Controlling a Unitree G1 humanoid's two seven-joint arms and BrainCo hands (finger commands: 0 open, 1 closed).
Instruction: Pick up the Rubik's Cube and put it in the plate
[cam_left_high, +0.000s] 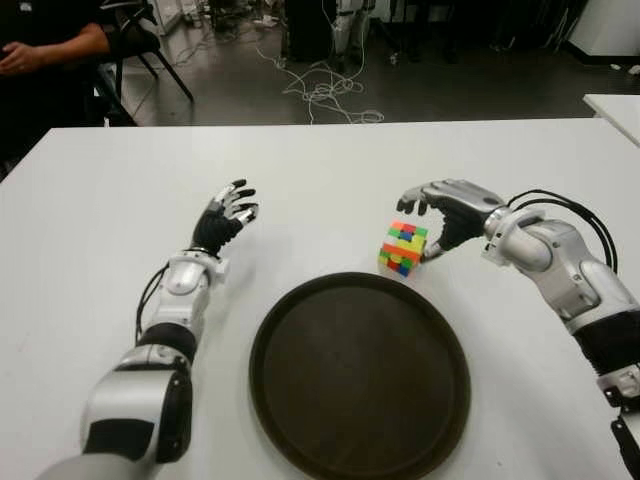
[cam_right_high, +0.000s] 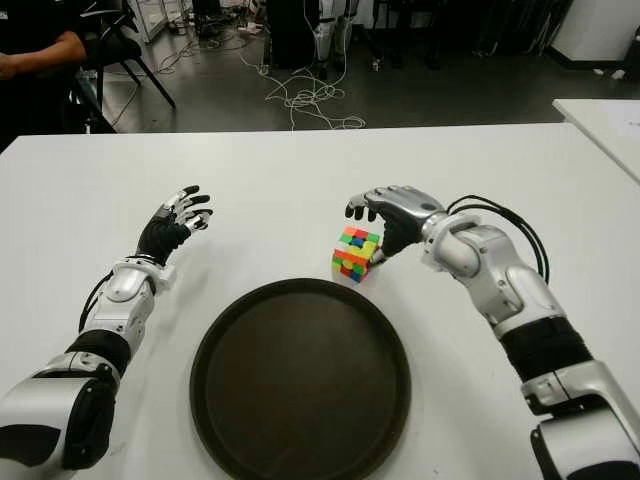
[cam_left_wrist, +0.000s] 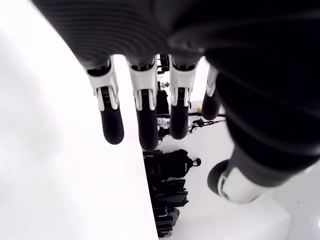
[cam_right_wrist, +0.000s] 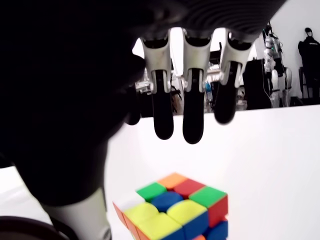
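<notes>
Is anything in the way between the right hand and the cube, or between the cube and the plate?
Nothing visible. The right hand hangs open right over the cube, fingers spread above it and thumb beside it. The cube sits on bare table just past the far rim of the plate. The left hand is well off to the left.

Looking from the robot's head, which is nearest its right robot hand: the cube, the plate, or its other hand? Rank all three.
From the right robot hand:
1. Rubik's Cube, just under its fingers, toward the plate.
2. Plate, nearer the robot.
3. Left robot hand, far across on the left, open.
</notes>
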